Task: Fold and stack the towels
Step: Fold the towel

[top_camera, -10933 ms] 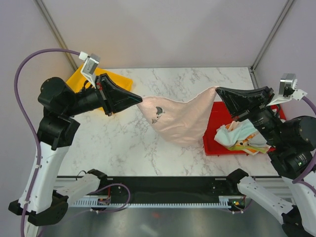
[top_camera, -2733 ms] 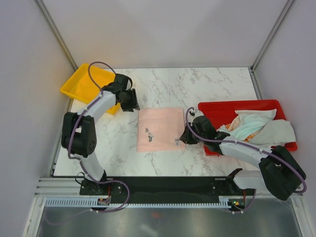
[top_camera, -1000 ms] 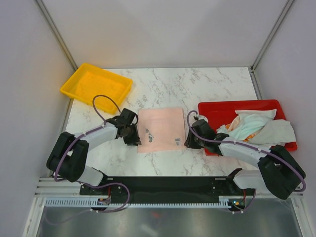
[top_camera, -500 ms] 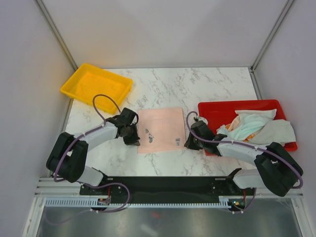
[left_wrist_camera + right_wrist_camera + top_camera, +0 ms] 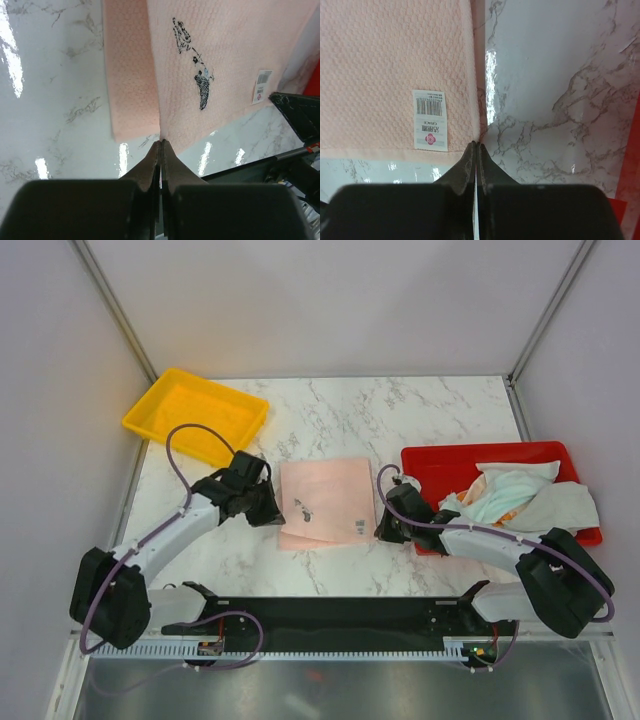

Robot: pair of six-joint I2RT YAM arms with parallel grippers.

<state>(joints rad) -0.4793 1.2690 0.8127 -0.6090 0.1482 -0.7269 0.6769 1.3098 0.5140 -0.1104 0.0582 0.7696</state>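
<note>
**Bright, even light; glare on marble**

Top view is evenly lit from above and sharp, with only faint soft shadows by the arms (image 5: 170, 530). Both wrist views have white glare streaks on the glossy table (image 5: 60, 140), strongest at the left edge of the left wrist view. The pink towel (image 5: 395, 50) weave is crisp. The near fingers (image 5: 147, 167) are dark and out of focus.

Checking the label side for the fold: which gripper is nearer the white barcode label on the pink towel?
Right. The right gripper pinches the pink towel at the corner beside the label; the left gripper grips the opposite near corner.
</note>
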